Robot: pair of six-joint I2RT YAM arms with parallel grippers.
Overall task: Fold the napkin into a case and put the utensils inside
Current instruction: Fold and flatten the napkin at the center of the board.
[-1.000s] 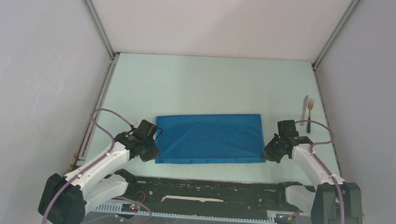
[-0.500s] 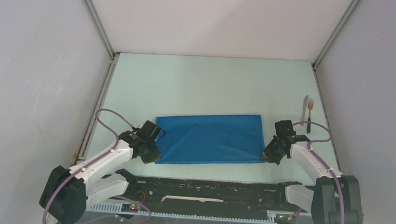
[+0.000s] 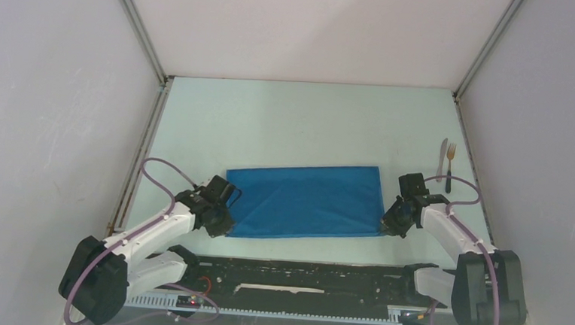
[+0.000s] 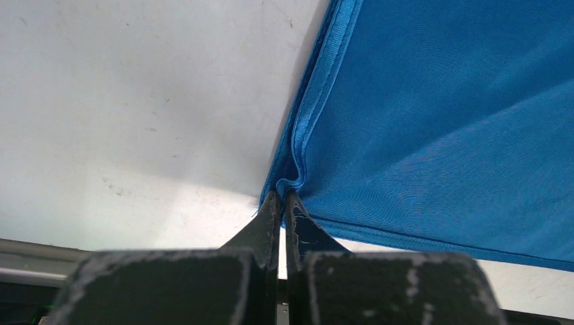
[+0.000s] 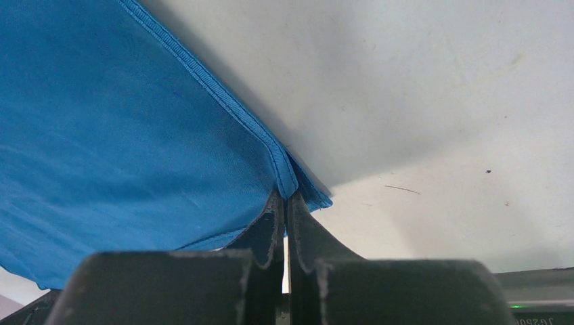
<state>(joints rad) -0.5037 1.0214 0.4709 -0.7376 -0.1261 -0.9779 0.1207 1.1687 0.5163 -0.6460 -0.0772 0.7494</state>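
The bright blue napkin (image 3: 306, 200) lies on the table folded into a wide rectangle. My left gripper (image 3: 225, 226) is shut on its near left corner; the pinched hem shows in the left wrist view (image 4: 292, 181), just ahead of the left gripper (image 4: 282, 196). My right gripper (image 3: 384, 227) is shut on the near right corner, with the hem (image 5: 288, 177) between the tips of the right gripper (image 5: 285, 198). Both corners are held slightly off the table. The silvery knife (image 3: 443, 149) and dark-handled fork (image 3: 449, 167) lie side by side at the far right.
Grey walls enclose the table on three sides, with metal rails (image 3: 139, 153) along the left and right edges. A black rail (image 3: 300, 280) runs along the near edge between the arm bases. The utensils lie close to the right wall.
Both grippers have kept the near edge of the napkin about where it was; the cloth looks much the same, with about as many creases. Both stay shut on the corners.
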